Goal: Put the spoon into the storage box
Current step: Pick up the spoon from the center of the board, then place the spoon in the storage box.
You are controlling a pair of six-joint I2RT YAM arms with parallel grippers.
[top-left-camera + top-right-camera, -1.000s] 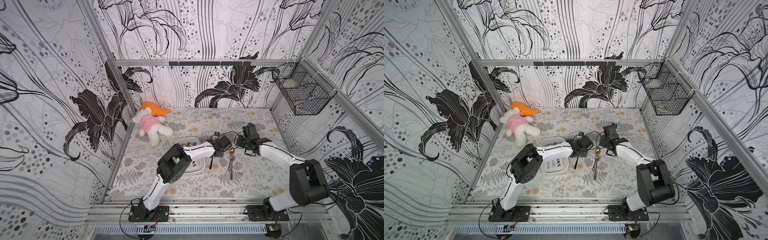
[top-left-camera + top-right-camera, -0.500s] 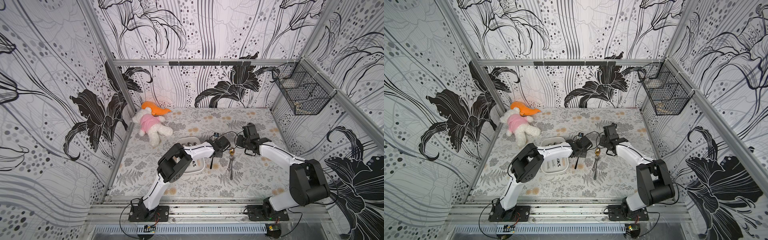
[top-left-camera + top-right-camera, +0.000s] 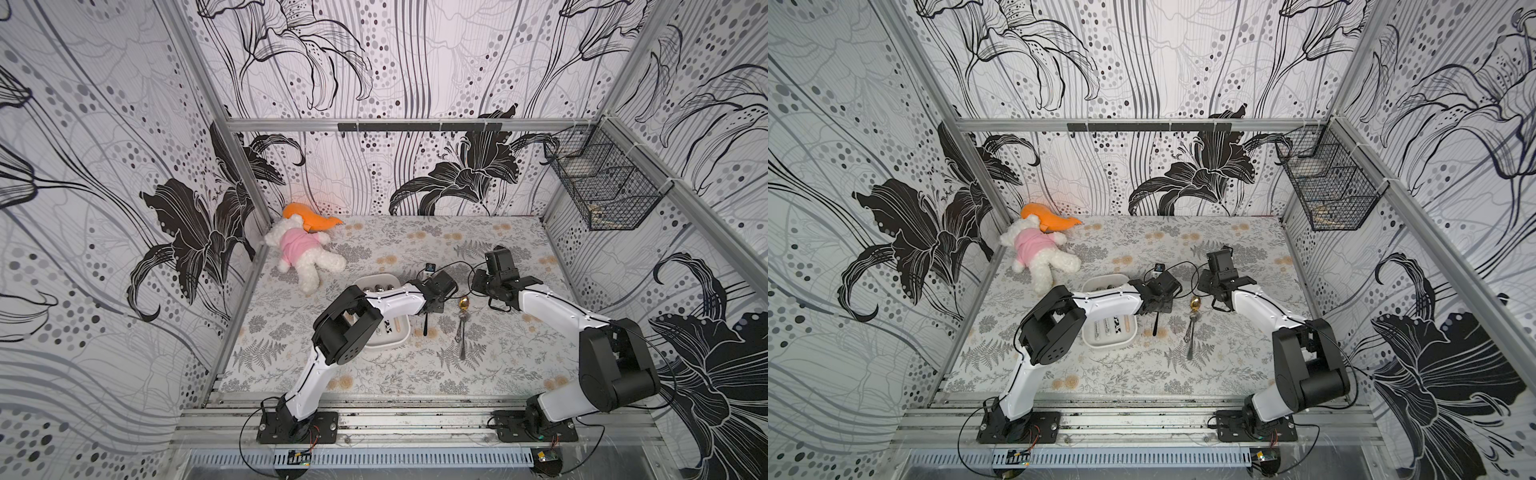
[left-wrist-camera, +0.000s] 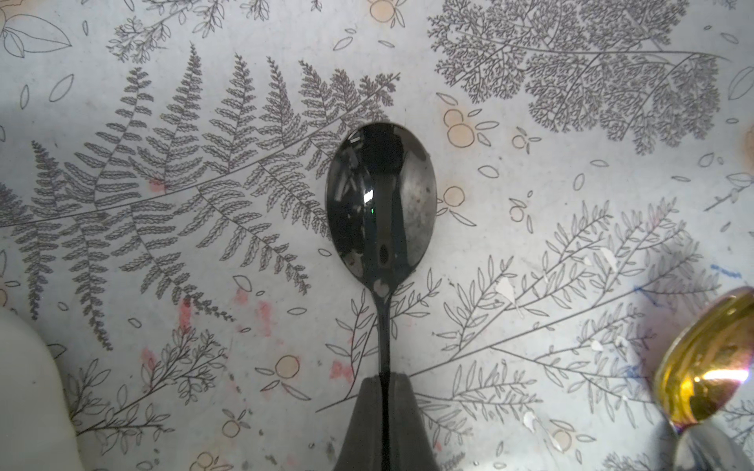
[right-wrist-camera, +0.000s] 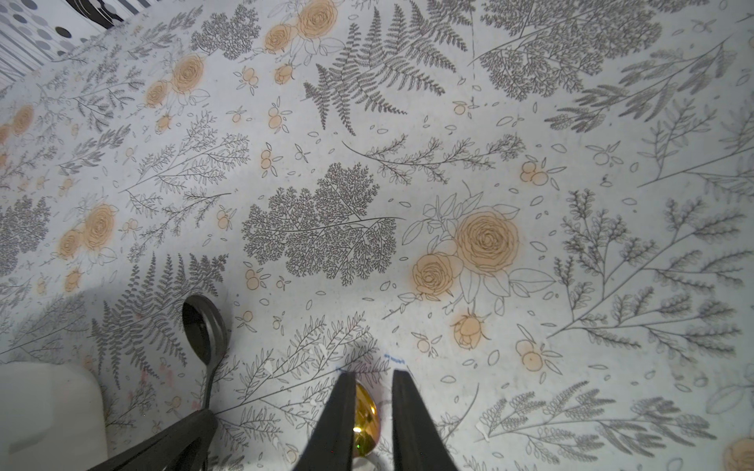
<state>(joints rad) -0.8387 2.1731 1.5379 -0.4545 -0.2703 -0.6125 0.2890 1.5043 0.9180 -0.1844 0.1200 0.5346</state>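
Note:
A glossy black spoon (image 4: 381, 200) lies bowl-up on or just above the flowered cloth. My left gripper (image 4: 385, 381) is shut on its thin handle close behind the bowl. In both top views the handle (image 3: 426, 326) sticks out from under that gripper (image 3: 433, 306), just right of the storage box (image 3: 388, 345), a shallow white tray holding several pieces of cutlery. In the right wrist view the black spoon (image 5: 204, 330) shows beside the storage box's corner (image 5: 49, 407). My right gripper (image 5: 372, 391) hovers with a narrow gap over a gold-bowled spoon (image 5: 365, 416), gripping nothing.
The gold-bowled spoon (image 3: 464, 303) with its silver handle (image 3: 461, 332) lies right of the black one. A white plush toy in pink (image 3: 303, 257) with an orange piece (image 3: 309, 220) lies at the back left. A black wire basket (image 3: 602, 195) hangs on the right wall.
My left gripper has closed onto the black spoon's handle. Both arms stayed almost in place, and the right gripper has not changed.

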